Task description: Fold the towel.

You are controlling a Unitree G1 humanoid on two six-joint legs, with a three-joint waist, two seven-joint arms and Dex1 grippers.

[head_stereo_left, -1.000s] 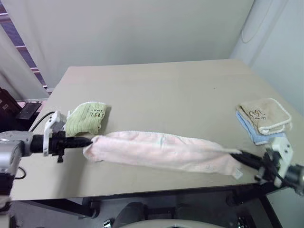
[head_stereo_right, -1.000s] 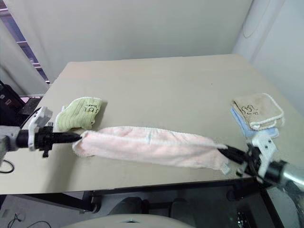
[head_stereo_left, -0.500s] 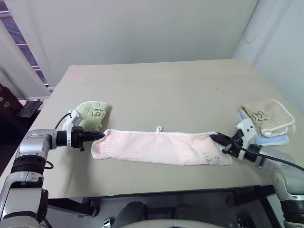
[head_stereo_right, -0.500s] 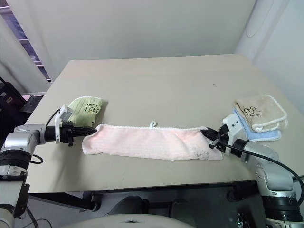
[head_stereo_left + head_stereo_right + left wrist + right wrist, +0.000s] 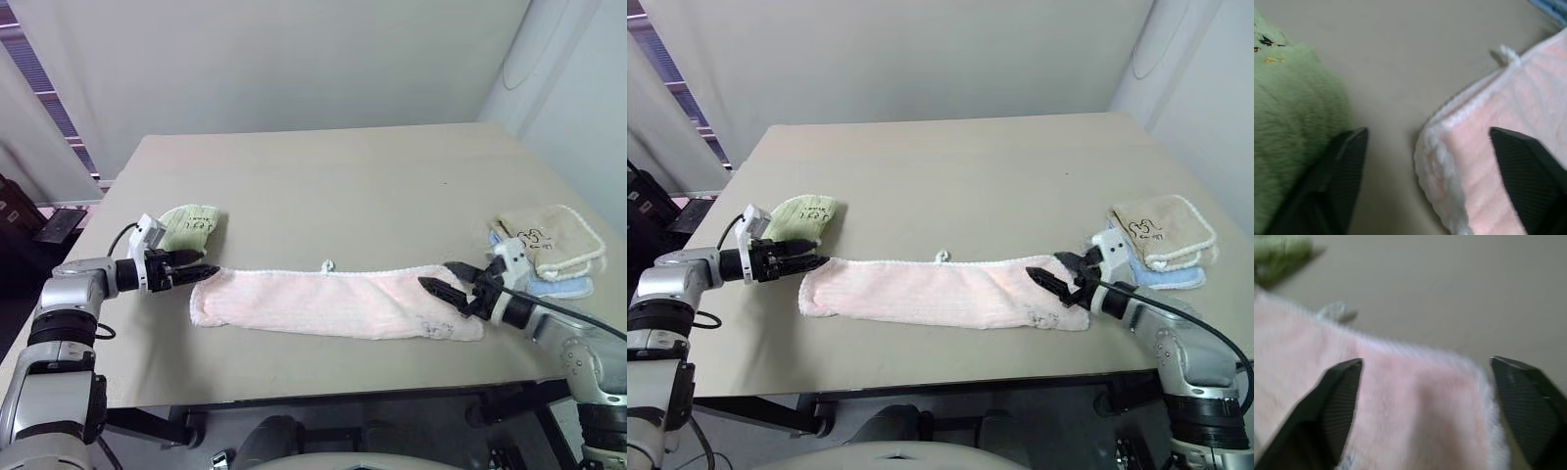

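Both my grippers, left (image 5: 204, 270) and right (image 5: 438, 279), gape wide at opposite ends of the pale pink terry towel (image 5: 333, 304), lying flat, apparently folded lengthwise, on the beige table (image 5: 343, 186).

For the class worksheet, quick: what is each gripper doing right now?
Left gripper: fingers open, holding nothing, at the left end of the towel.
Right gripper: fingers open, holding nothing, over the towel's right end.
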